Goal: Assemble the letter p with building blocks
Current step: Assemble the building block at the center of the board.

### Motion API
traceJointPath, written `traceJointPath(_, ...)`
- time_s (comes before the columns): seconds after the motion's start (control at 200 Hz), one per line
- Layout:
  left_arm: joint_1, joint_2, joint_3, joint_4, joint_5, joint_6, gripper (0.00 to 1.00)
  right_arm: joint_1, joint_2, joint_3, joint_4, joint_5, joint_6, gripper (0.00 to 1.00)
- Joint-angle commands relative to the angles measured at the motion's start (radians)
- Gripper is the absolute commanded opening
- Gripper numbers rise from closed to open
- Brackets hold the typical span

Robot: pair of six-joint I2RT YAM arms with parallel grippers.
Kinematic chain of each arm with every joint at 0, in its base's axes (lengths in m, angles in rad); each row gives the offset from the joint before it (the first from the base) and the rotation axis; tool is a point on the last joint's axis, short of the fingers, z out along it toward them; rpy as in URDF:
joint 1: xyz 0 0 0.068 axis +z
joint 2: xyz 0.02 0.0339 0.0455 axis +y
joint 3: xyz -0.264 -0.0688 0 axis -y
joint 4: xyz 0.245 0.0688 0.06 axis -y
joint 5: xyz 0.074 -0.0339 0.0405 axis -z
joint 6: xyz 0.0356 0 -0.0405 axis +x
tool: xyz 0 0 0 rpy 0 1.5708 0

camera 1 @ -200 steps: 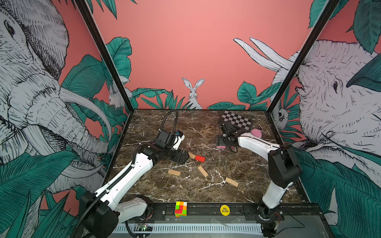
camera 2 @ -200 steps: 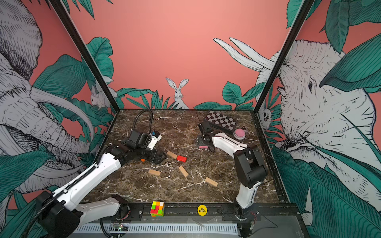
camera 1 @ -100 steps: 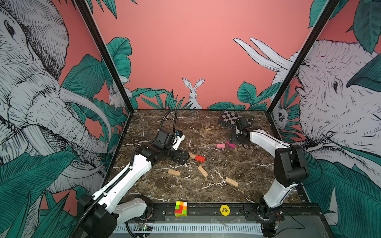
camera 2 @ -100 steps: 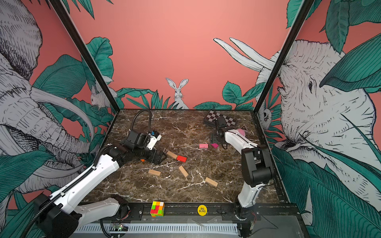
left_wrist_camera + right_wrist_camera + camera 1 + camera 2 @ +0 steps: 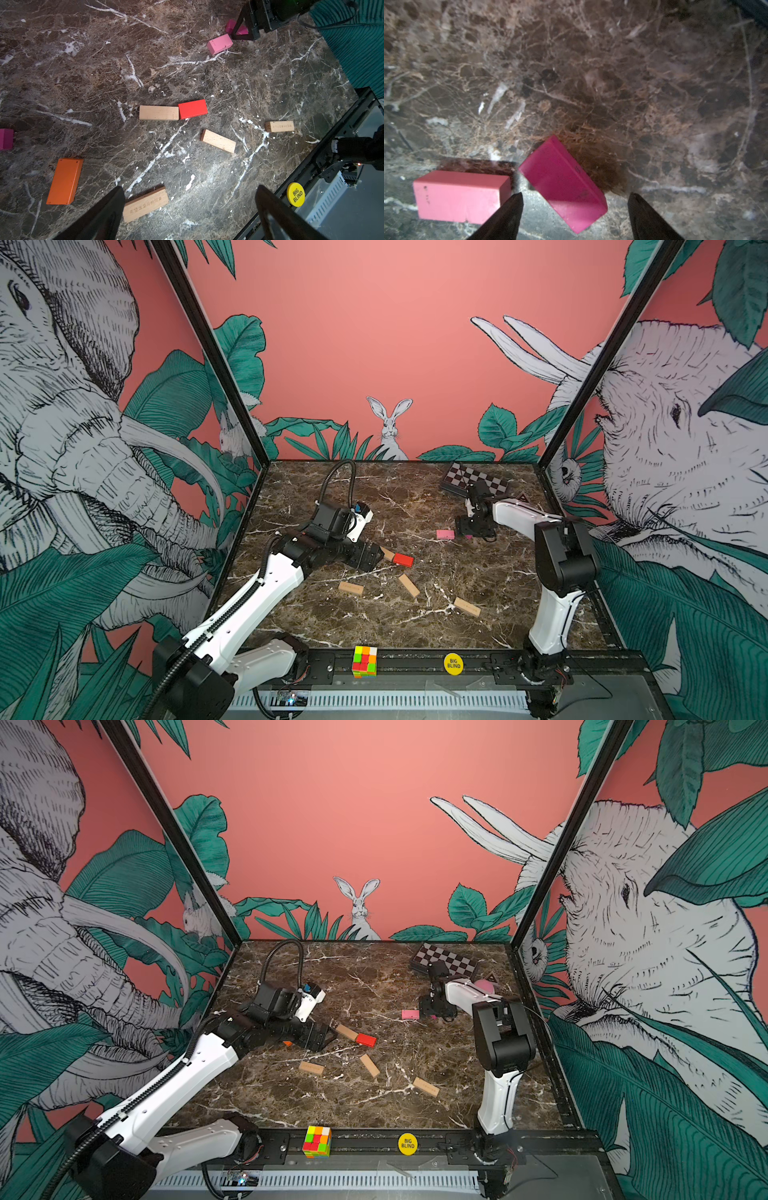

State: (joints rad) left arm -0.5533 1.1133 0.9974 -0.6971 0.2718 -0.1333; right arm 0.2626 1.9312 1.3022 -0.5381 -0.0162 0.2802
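Clock: twelve is the rabbit wall, six the front rail, as seen in both top views.
Red block: flat at the centre of the table. One end touches a plain tan block, and the two form one slightly bent bar.
Left claw: spread wide with nothing in it, hanging over the table at nine o'clock of the red block.
Lettered tan block: flat at seven o'clock of the red block, lying below the open left claw, close by one finger.
Slanted tan block: at six o'clock of the red block, touching nothing.
Numbered tan block: out at five o'clock, alone.
Orange block: flat at nine o'clock, mostly hidden under the left arm in the top views.
Right claw: down low at one o'clock of the centre, jaws parted, straddling one end of the magenta block. Bare table shows between the block and one finger, so no grip.
Magenta block: on the table, skewed between the right claw's fingers.
Pink block: just beside the magenta block at its nine o'clock, with a sliver of table between them, outside the claw.
Second magenta block: only an edge shows, in the left wrist view.
Checkered box: far corner at one o'clock, behind the right claw.
Puzzle cube: on the front rail at six o'clock, with a yellow button beside it at its three.
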Motion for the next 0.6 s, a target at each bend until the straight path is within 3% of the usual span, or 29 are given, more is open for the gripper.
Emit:
traceJointPath(0.0,0.000,-0.011,-0.011,-0.001,-0.002,0.012,1.00,-0.005,0.032,0.043,-0.023,-0.005,-0.012,0.79)
traceJointPath(0.595,0.000,-0.008,-0.011,-0.004,-0.009,0.009,1.00,-0.016,0.077,0.063,-0.015,-0.057,-0.015,0.67)
